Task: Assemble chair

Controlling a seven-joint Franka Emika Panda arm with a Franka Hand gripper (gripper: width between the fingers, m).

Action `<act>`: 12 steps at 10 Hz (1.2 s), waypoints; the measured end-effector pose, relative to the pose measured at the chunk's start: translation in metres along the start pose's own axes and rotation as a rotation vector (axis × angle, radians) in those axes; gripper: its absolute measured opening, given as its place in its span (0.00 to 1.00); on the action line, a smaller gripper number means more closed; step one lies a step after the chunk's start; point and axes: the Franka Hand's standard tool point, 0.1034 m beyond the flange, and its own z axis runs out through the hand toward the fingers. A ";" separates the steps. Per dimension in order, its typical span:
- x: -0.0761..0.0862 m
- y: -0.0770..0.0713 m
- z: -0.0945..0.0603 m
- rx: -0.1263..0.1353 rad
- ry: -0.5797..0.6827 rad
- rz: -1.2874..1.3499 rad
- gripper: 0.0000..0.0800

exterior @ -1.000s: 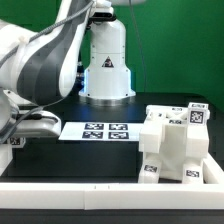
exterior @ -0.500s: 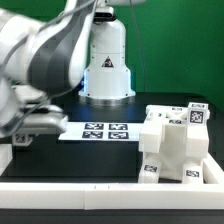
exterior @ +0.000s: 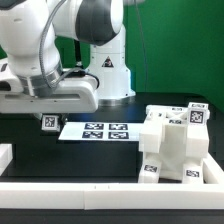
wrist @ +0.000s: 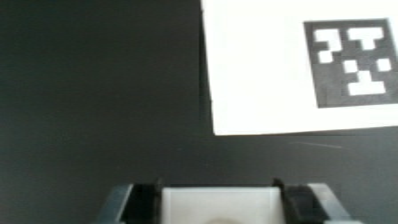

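Arm swung rightward; claw (wrist: 215, 190) clamps white chair piece (wrist: 217, 205); chair (exterior: 176, 145) well apart.

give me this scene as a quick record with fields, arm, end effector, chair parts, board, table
arm: white arm reaching over the exterior view's left side of the table
end effector: fingers either side of a white piece, seen in the wrist view; hold looks shut
held part: white piece with a tag, lifted off the table
chair: white blocky assembly at the exterior view's right, tags on top and front
marker board: flat on the table, left of the chair
table: black surface, white rail along the near edge
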 end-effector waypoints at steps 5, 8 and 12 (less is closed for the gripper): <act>0.010 -0.008 0.015 0.004 0.205 0.018 0.35; 0.020 -0.024 0.025 -0.006 0.284 0.048 0.35; 0.021 -0.017 0.024 -0.024 0.313 0.052 0.36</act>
